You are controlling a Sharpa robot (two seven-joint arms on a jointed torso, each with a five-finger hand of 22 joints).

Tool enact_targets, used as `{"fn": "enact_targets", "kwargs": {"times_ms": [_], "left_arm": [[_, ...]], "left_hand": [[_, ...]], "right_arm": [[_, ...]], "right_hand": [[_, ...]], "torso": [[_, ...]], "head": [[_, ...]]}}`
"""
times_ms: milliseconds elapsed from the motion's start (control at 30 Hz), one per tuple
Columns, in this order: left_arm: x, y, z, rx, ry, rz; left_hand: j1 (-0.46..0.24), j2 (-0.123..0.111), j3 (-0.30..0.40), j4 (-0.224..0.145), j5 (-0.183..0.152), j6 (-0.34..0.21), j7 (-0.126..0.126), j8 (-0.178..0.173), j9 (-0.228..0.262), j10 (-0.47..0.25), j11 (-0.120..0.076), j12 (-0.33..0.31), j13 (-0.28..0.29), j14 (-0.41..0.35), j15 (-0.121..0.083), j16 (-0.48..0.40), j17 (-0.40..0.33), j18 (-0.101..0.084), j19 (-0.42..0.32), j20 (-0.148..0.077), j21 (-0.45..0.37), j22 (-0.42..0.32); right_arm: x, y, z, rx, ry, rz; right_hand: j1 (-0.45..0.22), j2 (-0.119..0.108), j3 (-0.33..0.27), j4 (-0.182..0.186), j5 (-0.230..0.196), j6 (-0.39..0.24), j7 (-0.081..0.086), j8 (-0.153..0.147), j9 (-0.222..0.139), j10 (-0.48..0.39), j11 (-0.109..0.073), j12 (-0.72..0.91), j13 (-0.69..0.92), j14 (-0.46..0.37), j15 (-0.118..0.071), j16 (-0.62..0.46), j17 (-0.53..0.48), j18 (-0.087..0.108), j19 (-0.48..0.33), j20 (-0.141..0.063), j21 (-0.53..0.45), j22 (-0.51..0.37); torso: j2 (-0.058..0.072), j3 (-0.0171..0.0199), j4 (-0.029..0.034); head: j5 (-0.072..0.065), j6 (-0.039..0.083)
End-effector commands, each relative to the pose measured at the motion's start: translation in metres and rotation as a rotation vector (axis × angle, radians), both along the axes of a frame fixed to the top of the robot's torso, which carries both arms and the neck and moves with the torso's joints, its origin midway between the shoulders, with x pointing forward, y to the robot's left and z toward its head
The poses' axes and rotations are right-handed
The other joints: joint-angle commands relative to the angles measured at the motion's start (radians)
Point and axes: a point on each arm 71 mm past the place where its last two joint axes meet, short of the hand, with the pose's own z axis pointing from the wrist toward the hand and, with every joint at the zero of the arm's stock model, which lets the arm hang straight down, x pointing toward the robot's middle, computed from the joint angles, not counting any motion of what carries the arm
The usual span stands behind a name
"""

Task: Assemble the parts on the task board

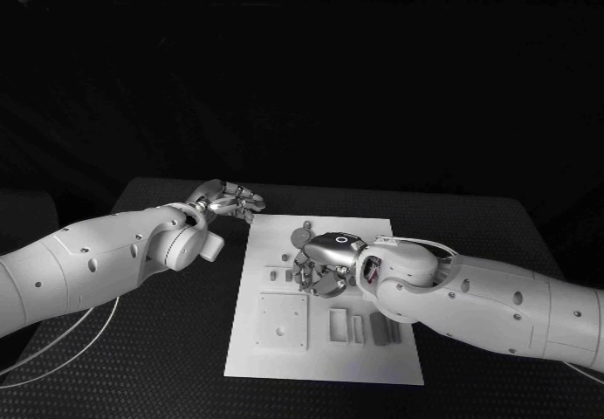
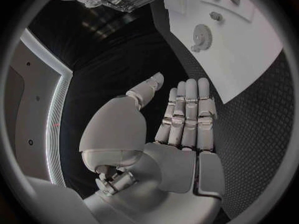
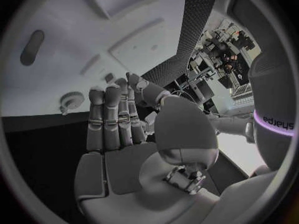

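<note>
Two silver hands empty, fingers straight: left hand off flat white task board, over black textured bench; right hand beside small toothed gear.

Left arm enters from 9 o'clock; left hand sits at 9 o'clock of centre, fingers straight and together, holding nothing. Right arm enters from 4 o'clock; right hand at centre, fingers extended, holding nothing.
</note>
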Motion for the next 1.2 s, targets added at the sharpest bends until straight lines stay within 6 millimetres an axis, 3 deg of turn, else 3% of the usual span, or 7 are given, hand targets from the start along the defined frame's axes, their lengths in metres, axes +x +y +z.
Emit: {"fn": "enact_targets", "kwargs": {"times_ms": [33, 233, 467, 767, 1200], "left_arm": [[0.001, -0.003, 0.002, -0.014, -0.003, -0.016], [0.001, -0.006, 0.002, -0.015, -0.003, -0.019], [0.001, -0.007, 0.002, -0.015, -0.002, -0.021], [0.001, -0.006, 0.002, -0.016, -0.001, -0.022], [0.001, -0.005, 0.002, -0.015, 0.002, -0.022]], "left_hand": [[-0.009, 0.0, -0.007, 0.002, -0.001, -0.005, -0.001, 0.004, -0.002, -0.008, 0.0, -0.003, -0.001, 0.004, 0.006, -0.006, 0.001, 0.017, 0.002, 0.003, -0.004, -0.002], [-0.009, 0.0, -0.007, 0.002, -0.001, -0.005, -0.001, 0.004, -0.002, -0.008, 0.0, -0.003, -0.001, 0.004, 0.006, -0.007, 0.002, 0.017, 0.002, 0.003, -0.005, -0.002], [-0.009, 0.0, -0.007, 0.002, -0.001, -0.006, -0.001, 0.004, -0.002, -0.009, 0.0, -0.003, -0.001, 0.004, 0.007, -0.007, 0.002, 0.017, 0.002, 0.003, -0.005, -0.002], [-0.009, 0.0, -0.007, 0.002, -0.001, -0.006, -0.001, 0.004, -0.002, -0.009, 0.001, -0.003, -0.001, 0.004, 0.007, -0.008, 0.003, 0.017, 0.002, 0.004, -0.006, -0.002], [-0.009, 0.0, -0.008, 0.003, -0.001, -0.006, -0.001, 0.004, -0.003, -0.01, 0.001, -0.003, -0.001, 0.004, 0.007, -0.009, 0.004, 0.017, 0.002, 0.004, -0.007, -0.002]], "right_arm": [[-0.002, 0.003, -0.006, -0.032, -0.007, 0.022], [-0.01, 0.013, -0.015, -0.04, 0.001, 0.051], [-0.013, 0.016, -0.02, -0.047, 0.003, 0.061], [-0.016, 0.019, -0.028, -0.065, -0.019, 0.074], [-0.016, 0.017, -0.03, -0.074, -0.013, 0.074]], "right_hand": [[-0.006, 0.002, 0.007, 0.0, 0.001, 0.002, 0.002, 0.003, 0.002, 0.004, 0.003, -0.003, 0.002, 0.004, -0.006, -0.005, 0.001, 0.044, 0.0, -0.004, 0.002, 0.001], [-0.007, 0.002, 0.007, -0.001, 0.001, 0.001, 0.002, 0.003, 0.003, 0.005, 0.003, -0.003, 0.002, 0.004, -0.006, -0.006, 0.002, 0.044, 0.0, -0.005, 0.002, 0.001], [-0.007, 0.003, 0.007, -0.001, 0.001, 0.001, 0.002, 0.003, 0.004, 0.005, 0.003, -0.004, 0.003, 0.004, -0.006, -0.006, 0.002, 0.044, 0.0, -0.005, 0.002, 0.001], [-0.007, 0.003, 0.007, -0.001, 0.001, 0.001, 0.002, 0.004, 0.005, 0.005, 0.003, -0.004, 0.003, 0.005, -0.006, -0.006, 0.002, 0.044, 0.0, -0.005, 0.002, 0.001], [-0.006, 0.003, 0.007, -0.001, 0.001, 0.0, 0.002, 0.004, 0.006, 0.005, 0.003, -0.005, 0.004, 0.005, -0.006, -0.007, 0.003, 0.044, 0.001, -0.006, 0.002, 0.001]], "torso": [[-0.002, -0.0012, 0.0006], [0.0, -0.0005, 0.0], [0.0, 0.0002, -0.0002], [-0.001, 0.0003, 0.0003], [-0.001, -0.0013, 0.0001]], "head": [[0.01, -0.01], [0.024, -0.016], [0.032, -0.021], [0.034, -0.028], [0.031, -0.029]]}}
